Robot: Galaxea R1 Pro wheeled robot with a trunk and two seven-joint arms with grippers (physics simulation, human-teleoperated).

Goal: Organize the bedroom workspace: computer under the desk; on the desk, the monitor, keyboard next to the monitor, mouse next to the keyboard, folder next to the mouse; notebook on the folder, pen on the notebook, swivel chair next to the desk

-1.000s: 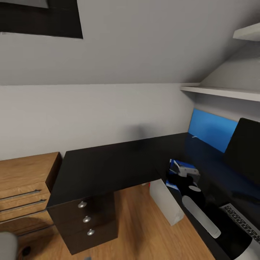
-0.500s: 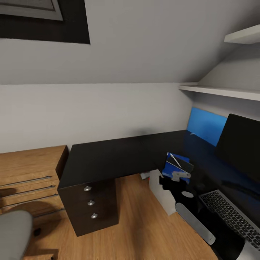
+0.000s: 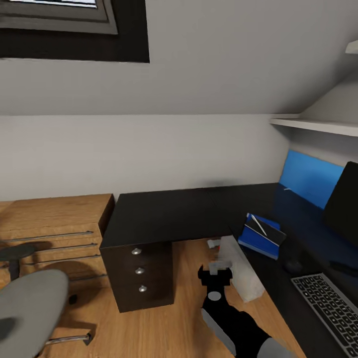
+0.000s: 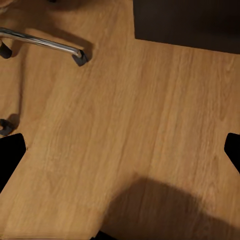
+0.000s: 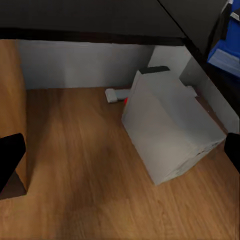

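On the black desk (image 3: pixel 169 216) lies the blue folder (image 3: pixel 254 242) with the black notebook (image 3: pixel 266 232) and the white pen (image 3: pixel 258 224) stacked on it. Right of it are the keyboard (image 3: pixel 325 308) and the monitor (image 3: pixel 344 206); a faint dark bump that may be the mouse (image 3: pixel 293 266) lies between. The pale computer (image 3: pixel 244 272) (image 5: pixel 167 132) stands under the desk. My right gripper (image 3: pixel 215 271) (image 5: pixel 120 155) hangs open over the floor beside the computer. My left gripper (image 4: pixel 120 155) is open above bare floor near the swivel chair's chrome leg (image 4: pixel 45 44). The chair's grey seat (image 3: pixel 30 311) is at lower left.
The desk's drawer unit (image 3: pixel 141 271) with silver knobs stands left of my right arm. A wooden chest (image 3: pixel 49 228) sits against the wall at left. A blue panel (image 3: pixel 311 179) backs the desk's right wing, with a white shelf (image 3: pixel 318 124) above. A skylight (image 3: pixel 74 25) is overhead.
My right gripper has pulled back from the folder stack on the desk to above the floor. The camera has shifted, bringing the swivel chair into view.
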